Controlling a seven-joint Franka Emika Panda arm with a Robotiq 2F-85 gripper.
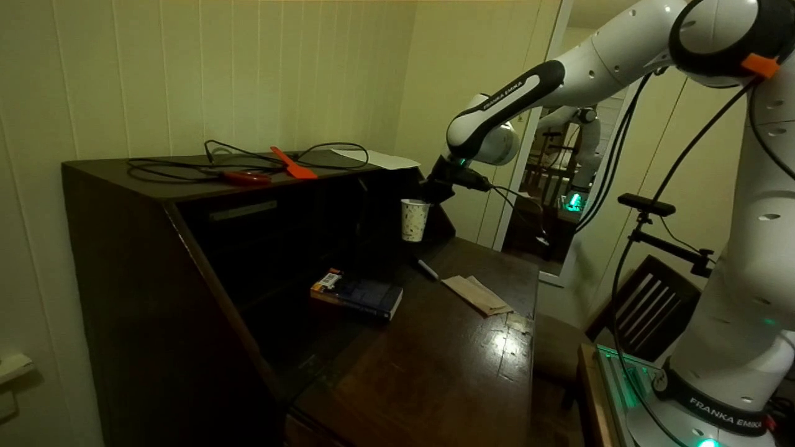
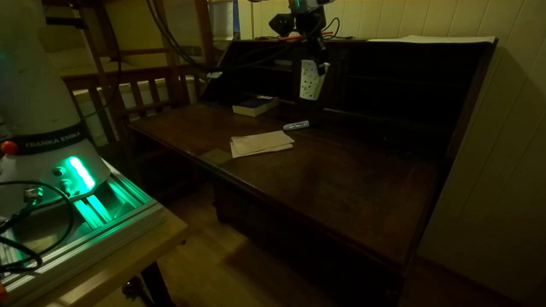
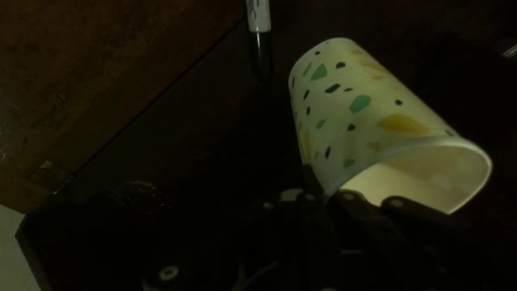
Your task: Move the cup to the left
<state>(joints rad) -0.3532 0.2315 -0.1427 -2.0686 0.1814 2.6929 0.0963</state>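
Pinching a tapered white paper cup (image 3: 351,101), flecked green, yellow and black, by the rim in a nearly closed, black two-fingered gripper (image 3: 329,192). Holding the cup mouth-up above a dark brown wooden desk (image 1: 428,369); in an exterior view, at one o'clock from a thick dark blue rectangular book (image 1: 363,294), at eleven from folded tan paper (image 1: 477,295) and near twelve from a white cylindrical marker (image 1: 427,269).

The robot's forearm (image 1: 506,96) bears "FRANKA EMIKA"; its base (image 2: 49,160) shows the same name in both exterior views.
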